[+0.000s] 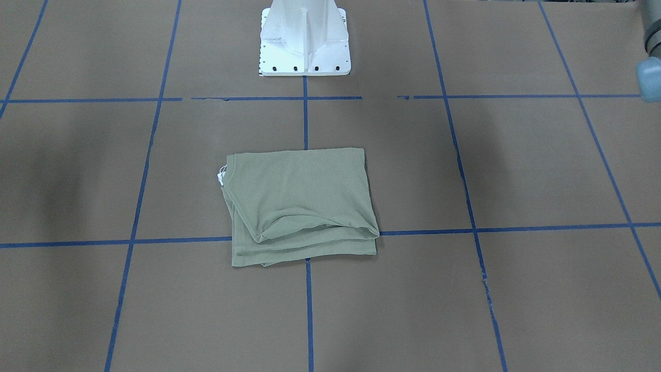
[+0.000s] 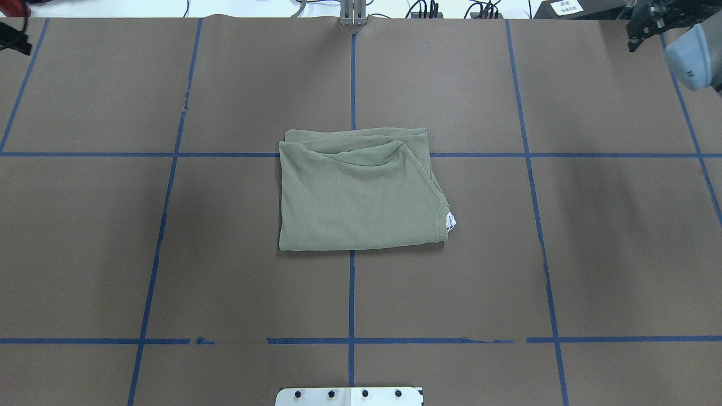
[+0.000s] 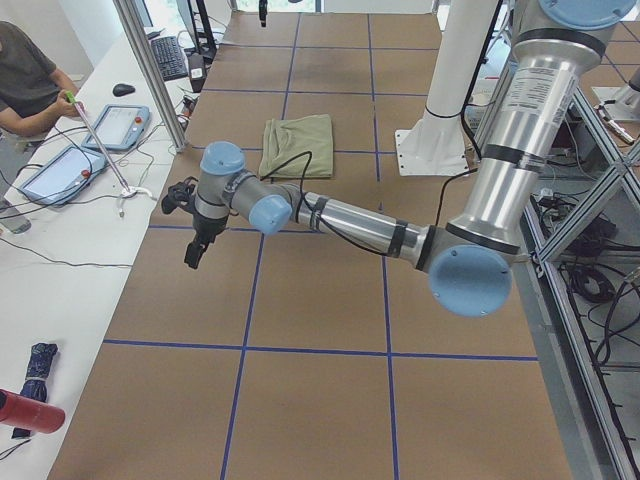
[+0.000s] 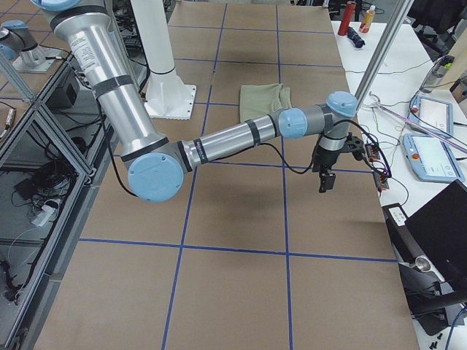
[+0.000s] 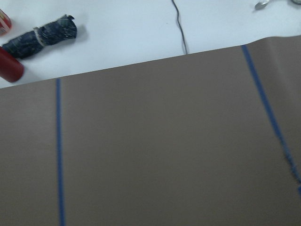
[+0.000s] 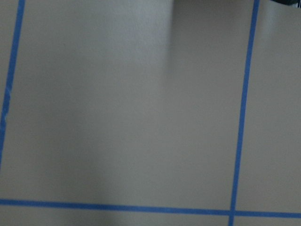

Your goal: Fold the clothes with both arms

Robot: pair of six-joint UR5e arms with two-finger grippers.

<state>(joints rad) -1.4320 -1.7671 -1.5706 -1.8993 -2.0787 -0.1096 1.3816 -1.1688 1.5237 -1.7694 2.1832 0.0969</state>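
Observation:
The sage-green shirt (image 2: pixel 355 197) lies folded into a rough rectangle at the table's middle, with its white tag (image 2: pixel 451 221) sticking out at one corner. It also shows in the front view (image 1: pixel 299 201) and both side views (image 3: pixel 298 132) (image 4: pixel 264 98). Both arms are stretched out far from it, one to each end of the table. The left gripper (image 3: pixel 192 255) hangs over the brown paper near the operators' side. The right gripper (image 4: pixel 325 182) does the same at the other end. Neither holds cloth. I cannot tell whether they are open or shut.
The white base pedestal (image 1: pixel 304 41) stands behind the shirt. Blue tape lines (image 2: pixel 352 293) grid the brown table. A white side bench carries tablets (image 3: pixel 118 127) and cables. A person (image 3: pixel 25 80) sits there. A red bottle (image 5: pixel 9 66) and a rolled dark cloth (image 5: pixel 40 35) lie off the paper's edge.

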